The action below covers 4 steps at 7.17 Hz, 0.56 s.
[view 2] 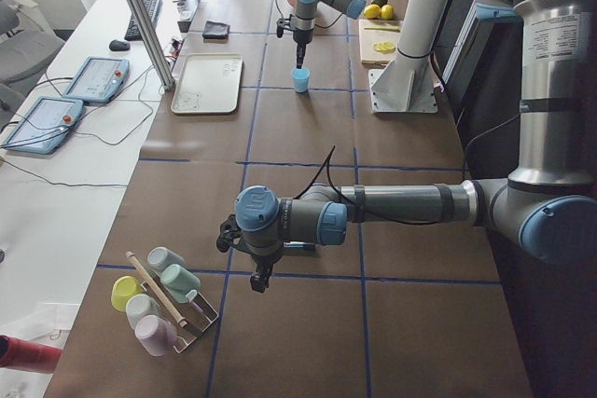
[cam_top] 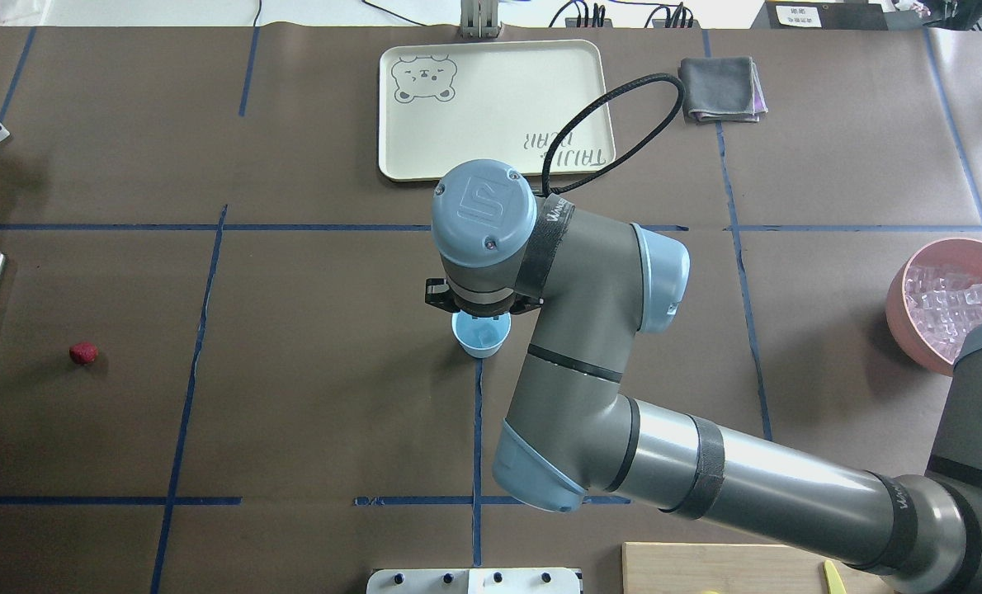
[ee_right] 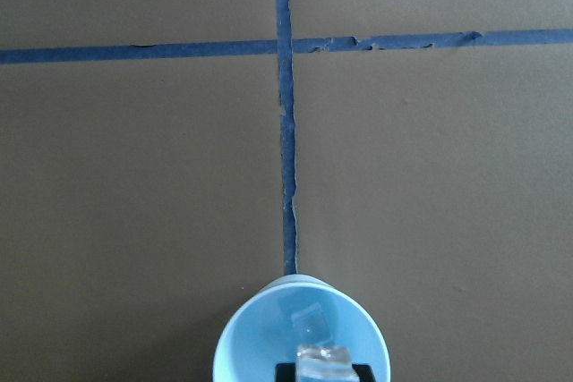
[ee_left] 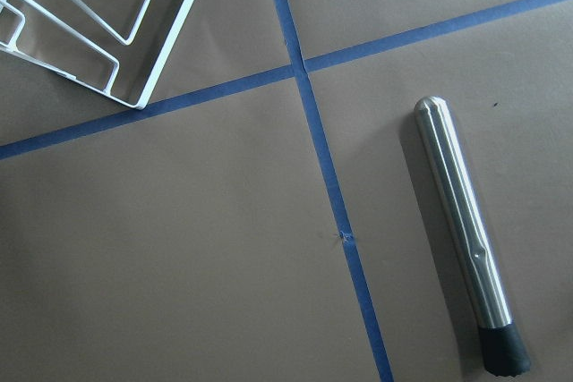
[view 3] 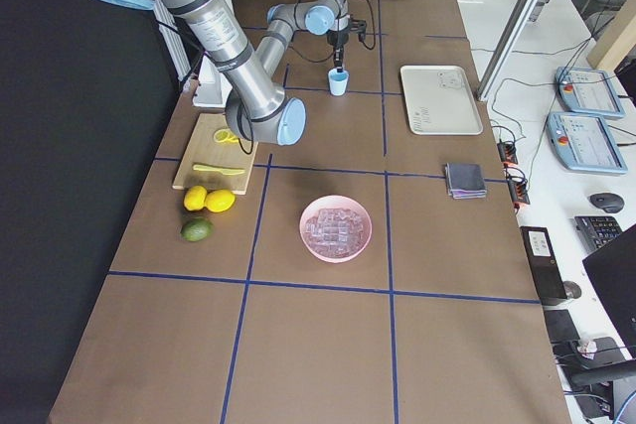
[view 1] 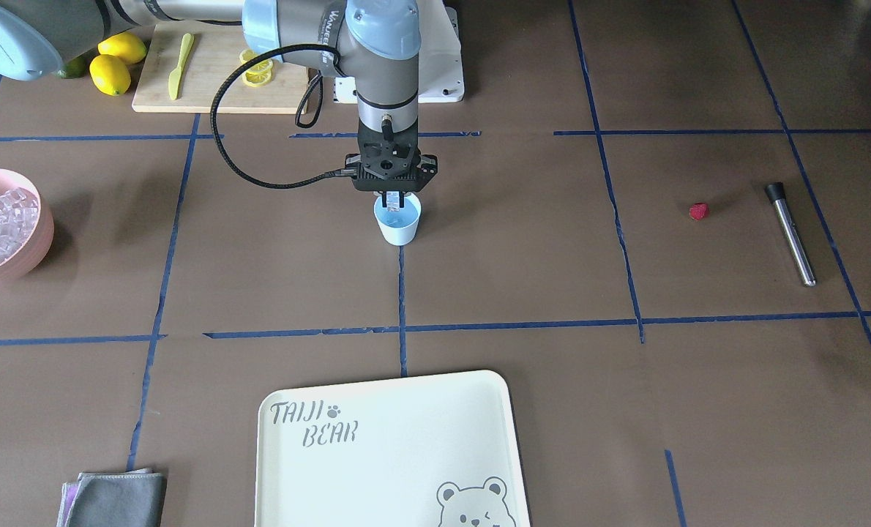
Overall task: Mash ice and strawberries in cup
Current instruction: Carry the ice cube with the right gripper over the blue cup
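The light-blue cup (view 1: 397,225) stands at the table's middle on a blue tape line; it also shows in the overhead view (cam_top: 480,336) and the right wrist view (ee_right: 269,346). My right gripper (view 1: 396,199) hangs straight above the cup's mouth, shut on a clear ice cube (ee_right: 322,362). Another ice cube (ee_right: 311,319) seems to lie on the cup's bottom. The red strawberry (view 1: 698,211) lies alone on the table, far from the cup. My left gripper (view 2: 258,279) shows only in the exterior left view, and it is empty, but I cannot tell whether it is open or shut.
A pink bowl (view 1: 36,245) full of ice cubes stands at the right arm's side. A steel muddler (view 1: 790,233) lies beyond the strawberry. Also here are a cream tray (view 1: 384,446), a grey cloth (view 1: 117,498), a cutting board (view 1: 208,80) with lemon slices, whole lemons (view 1: 110,73), and a cup rack (view 2: 163,297).
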### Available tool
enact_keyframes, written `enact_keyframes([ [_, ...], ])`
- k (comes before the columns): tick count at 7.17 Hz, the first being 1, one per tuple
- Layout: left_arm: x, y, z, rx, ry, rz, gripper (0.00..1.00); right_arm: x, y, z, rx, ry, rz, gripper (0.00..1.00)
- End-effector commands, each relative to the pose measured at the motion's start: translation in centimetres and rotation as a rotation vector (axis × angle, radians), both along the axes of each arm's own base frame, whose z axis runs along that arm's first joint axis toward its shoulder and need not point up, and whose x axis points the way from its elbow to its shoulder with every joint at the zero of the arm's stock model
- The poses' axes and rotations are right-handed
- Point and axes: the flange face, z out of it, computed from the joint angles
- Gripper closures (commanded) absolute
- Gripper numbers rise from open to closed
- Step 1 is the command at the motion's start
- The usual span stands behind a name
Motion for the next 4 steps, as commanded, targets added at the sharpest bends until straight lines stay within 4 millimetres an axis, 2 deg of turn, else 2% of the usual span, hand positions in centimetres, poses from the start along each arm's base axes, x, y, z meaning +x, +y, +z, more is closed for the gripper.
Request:
enact_keyframes([
  [1,0.0,0.01,0.06,-0.001,0.0,0.0,0.0,-0.63,0.01,0.61,0.001,0.002,-0.006,0.67],
  [2,0.0,0.03,0.14,-0.003,0.0,0.0,0.0,-0.64,0.3,0.71,0.005,0.002,-0.006,0.01],
  [4,0.0,0.03,0.14,-0.003,0.0,0.0,0.0,-0.64,0.3,0.71,0.005,0.002,-0.006,0.01],
])
